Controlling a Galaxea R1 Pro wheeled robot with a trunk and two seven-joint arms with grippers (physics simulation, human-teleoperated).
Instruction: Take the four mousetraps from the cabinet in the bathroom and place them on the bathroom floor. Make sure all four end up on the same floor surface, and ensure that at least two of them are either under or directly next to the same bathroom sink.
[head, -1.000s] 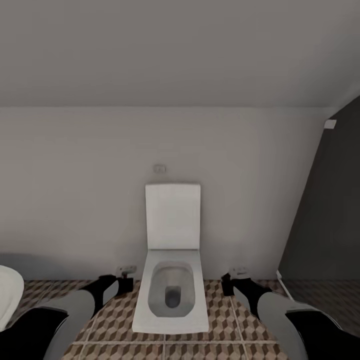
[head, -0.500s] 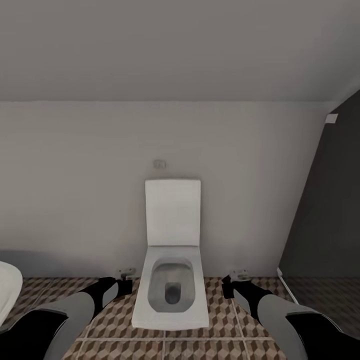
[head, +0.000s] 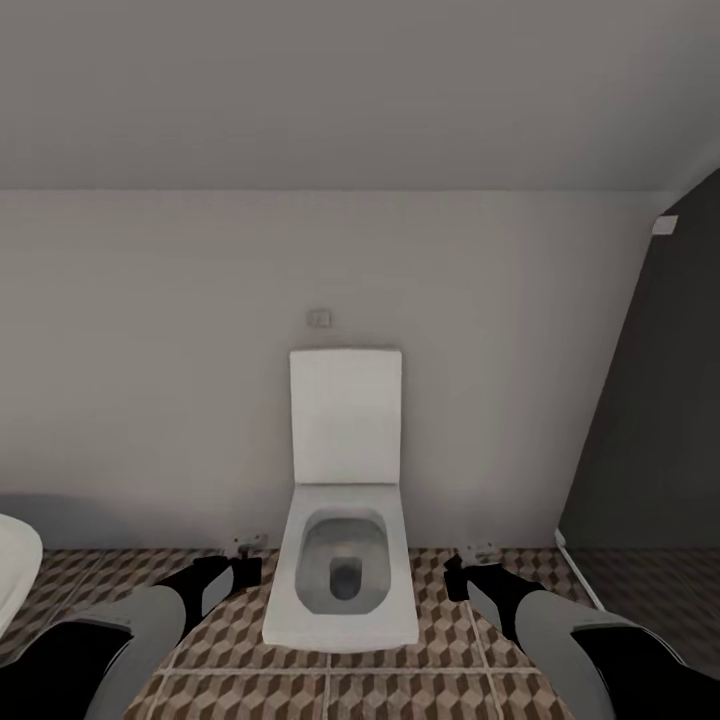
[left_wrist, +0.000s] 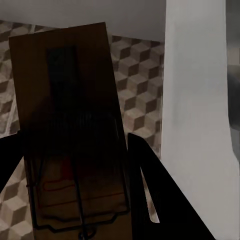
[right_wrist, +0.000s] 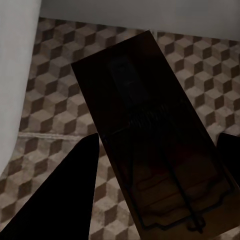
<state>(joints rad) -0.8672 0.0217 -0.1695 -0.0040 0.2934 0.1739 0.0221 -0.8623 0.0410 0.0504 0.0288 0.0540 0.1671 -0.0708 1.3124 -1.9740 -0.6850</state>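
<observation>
Each hand holds one mousetrap. In the left wrist view a brown wooden mousetrap (left_wrist: 65, 100) with dark wire sits between the black fingers of my left gripper (left_wrist: 70, 145), which is shut on it. My right gripper (right_wrist: 157, 145) is shut on a second mousetrap (right_wrist: 145, 115). The head view has the left gripper (head: 245, 562) and right gripper (head: 462, 570) low over the cube-patterned bathroom floor (head: 230, 640), one on each side of a white toilet (head: 345, 560). The cabinet is out of view, and only the edge of the bathroom sink shows.
The toilet stands against a pale wall straight ahead, its lid (head: 345, 420) raised. A dark grey panel (head: 650, 420) closes the right side. A white rounded sink rim (head: 15, 570) pokes in at the lower left. Tiled floor runs on both sides of the toilet.
The whole head view has shifted: the wall's top line and the toilet sit slightly higher in the picture. Both arms keep the same pose, each still holding its mousetrap.
</observation>
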